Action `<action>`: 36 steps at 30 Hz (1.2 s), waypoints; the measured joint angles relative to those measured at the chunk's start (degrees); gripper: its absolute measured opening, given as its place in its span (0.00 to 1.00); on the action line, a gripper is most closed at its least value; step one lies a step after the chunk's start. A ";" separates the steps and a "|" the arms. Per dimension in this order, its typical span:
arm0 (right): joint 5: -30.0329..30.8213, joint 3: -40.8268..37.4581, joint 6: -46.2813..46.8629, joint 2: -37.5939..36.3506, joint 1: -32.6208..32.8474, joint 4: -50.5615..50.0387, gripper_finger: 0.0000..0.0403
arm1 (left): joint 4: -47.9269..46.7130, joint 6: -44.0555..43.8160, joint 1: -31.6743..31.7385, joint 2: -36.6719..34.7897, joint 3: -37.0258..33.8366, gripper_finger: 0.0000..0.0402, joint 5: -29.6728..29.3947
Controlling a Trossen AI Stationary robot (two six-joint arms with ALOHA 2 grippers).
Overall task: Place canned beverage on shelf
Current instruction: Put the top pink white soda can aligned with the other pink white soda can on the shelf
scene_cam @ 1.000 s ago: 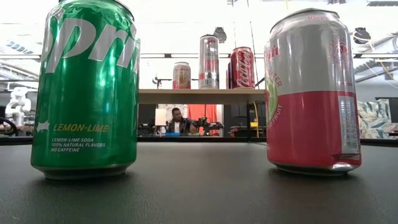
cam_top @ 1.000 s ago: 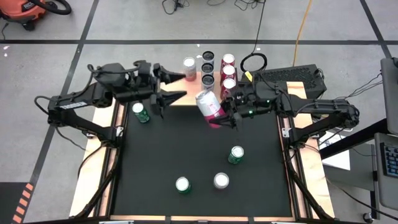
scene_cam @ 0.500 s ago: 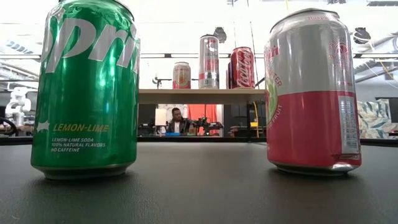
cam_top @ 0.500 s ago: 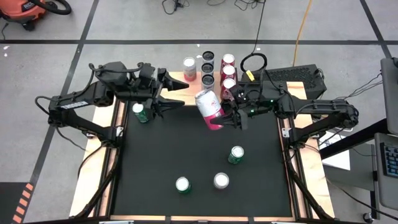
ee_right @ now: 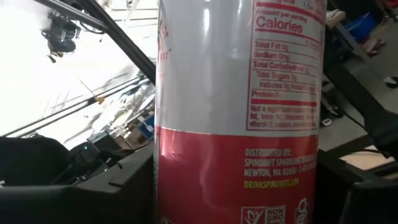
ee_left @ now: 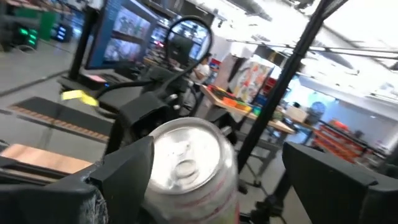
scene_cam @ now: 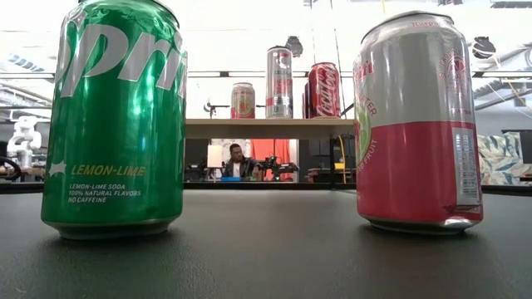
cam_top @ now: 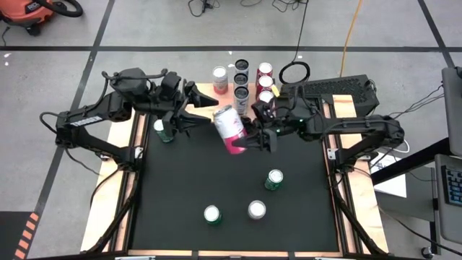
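The right tool is grasping a pink and silver can, holding it tilted in the air above the far part of the black surface, just before the shelf. The left tool is released, its fingers spread wide, and the can top sits between them. Seven cans already stand on the shelf, and four more stand on the surface
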 joint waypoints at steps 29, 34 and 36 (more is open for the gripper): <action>-4.05 -0.04 1.78 3.26 -0.07 3.41 0.68 | -0.66 -2.34 3.93 4.40 0.15 1.00 9.77; -5.07 0.02 1.64 3.25 -0.13 4.05 0.68 | 3.39 -2.94 4.68 3.89 -0.04 1.00 9.89; -5.79 0.04 1.65 3.19 0.03 4.06 0.68 | 4.23 -2.92 4.78 3.37 -0.04 1.00 10.07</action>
